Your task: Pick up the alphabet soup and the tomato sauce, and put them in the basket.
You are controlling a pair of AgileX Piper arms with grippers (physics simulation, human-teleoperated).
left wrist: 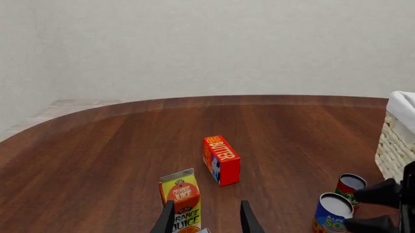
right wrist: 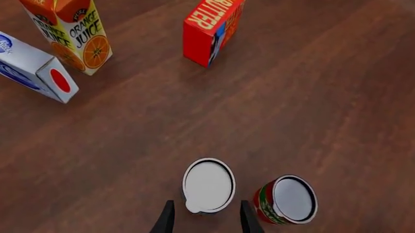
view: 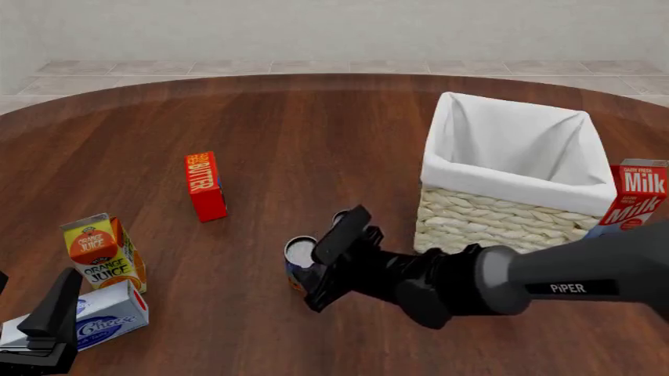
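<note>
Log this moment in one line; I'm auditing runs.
right tool: open above alphabet soup | left tool: open, idle | tomato sauce: on table | basket: empty

"ORANGE JUICE" is read on the carton [left wrist: 181, 200], "BUTTER" on the red box [left wrist: 221, 159], "Milk" on the red carton [view: 637, 197], "PIPER" on the right arm [view: 569, 288]; the blue can [left wrist: 333, 214] possibly shows "SO".

The right end effector [view: 313, 278] reaches low across the table, fingers parted; the left end effector [view: 42, 333] sits low, open.

Two cans [right wrist: 209, 185], three cartons [view: 103, 251], one butter box [view: 205, 186], one basket [view: 509, 205].
</note>
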